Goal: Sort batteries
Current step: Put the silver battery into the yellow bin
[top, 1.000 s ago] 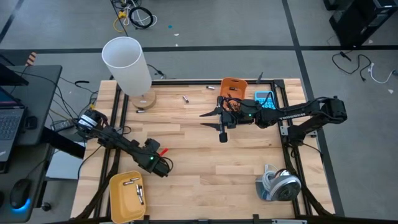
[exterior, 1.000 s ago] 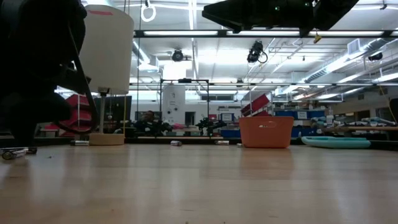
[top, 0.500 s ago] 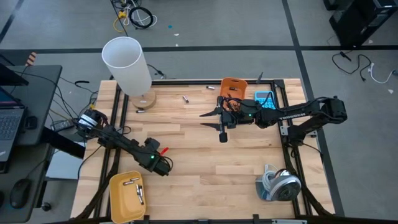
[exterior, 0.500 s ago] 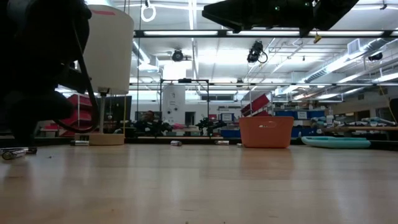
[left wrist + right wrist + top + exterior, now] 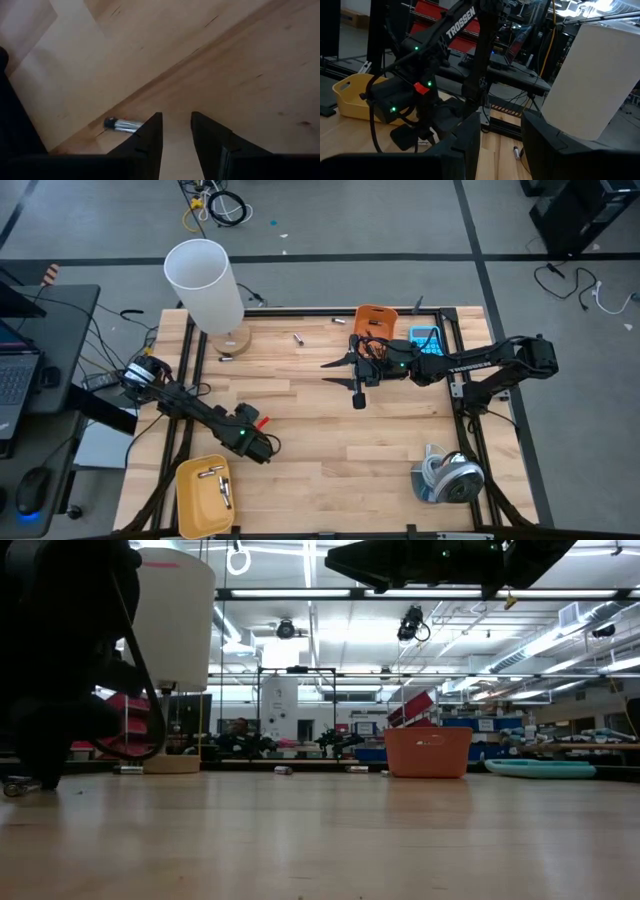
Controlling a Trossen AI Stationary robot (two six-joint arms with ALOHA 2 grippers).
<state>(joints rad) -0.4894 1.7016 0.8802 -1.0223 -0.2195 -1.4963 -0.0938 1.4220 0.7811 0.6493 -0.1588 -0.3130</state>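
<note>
Left gripper [image 5: 268,450] low over worktop [image 5: 320,430] beside yellow tray [image 5: 190,492], fingers [image 5: 150,137] parted since a second earlier, gripping nothing; battery [image 5: 121,124] lay just beside them (apart). Several batteries [image 5: 217,480] in tray. Right gripper [image 5: 359,396] unmoved mid-worktop, fingers narrowly apart, empty.

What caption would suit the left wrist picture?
Left gripper hovers open-fingered over the wooden table, a silvery battery lying just beside one finger.
</note>
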